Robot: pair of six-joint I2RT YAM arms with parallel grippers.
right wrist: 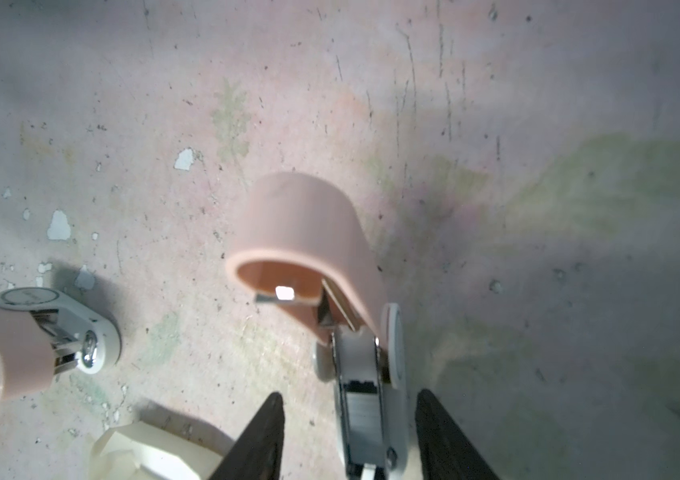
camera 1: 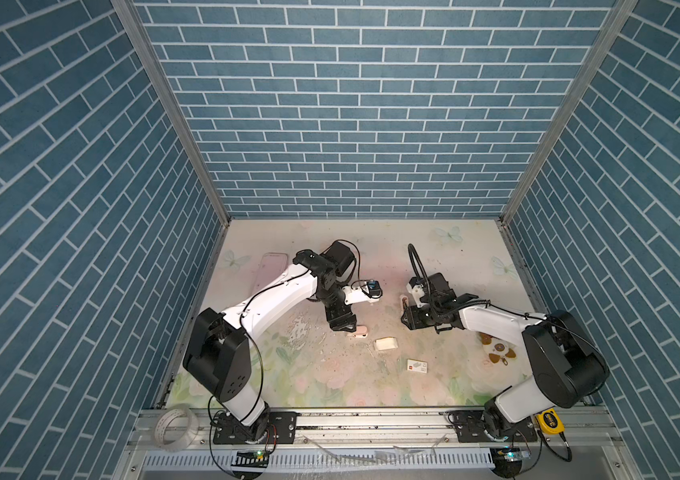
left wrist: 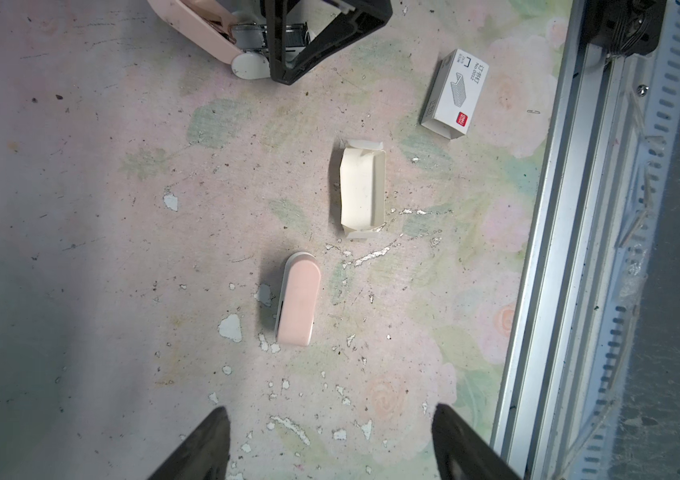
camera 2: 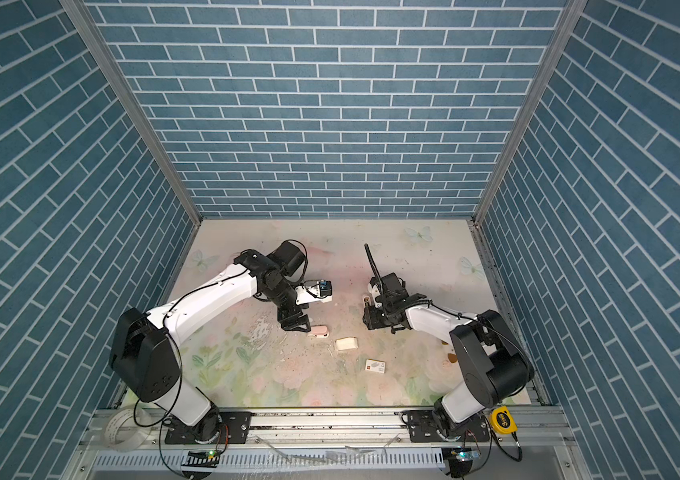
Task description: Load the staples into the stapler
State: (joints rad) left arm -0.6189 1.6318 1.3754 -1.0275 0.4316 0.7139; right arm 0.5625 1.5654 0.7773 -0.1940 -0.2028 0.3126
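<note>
An open stapler [right wrist: 305, 249] stands with its pink lid swung up. Its white base [right wrist: 392, 415] lies between the fingers of my right gripper [right wrist: 354, 436], which is open with a gap on each side. A grey strip that looks like the staples [right wrist: 365, 411] lies in its metal channel. In both top views this stapler [camera 1: 404, 300] [camera 2: 367, 300] is at my right gripper [camera 1: 406, 316] [camera 2: 367, 318]. A second, closed pink stapler [left wrist: 298, 305] [camera 1: 361, 331] lies in front of my left gripper [left wrist: 332, 449] [camera 1: 346, 328], which is open and holds nothing. The cream tray [left wrist: 361, 191] [camera 1: 386, 343] looks bare inside.
A white card sleeve with a red mark [left wrist: 454, 93] [camera 1: 417, 366] lies near the front. A pink flat case [camera 1: 267, 270] sits at the back left, brown and yellow pieces [camera 1: 496, 351] by the right arm. Tape roll [camera 1: 176, 428] and yellow measuring tape [camera 1: 548, 419] rest on the front rail [left wrist: 579, 249].
</note>
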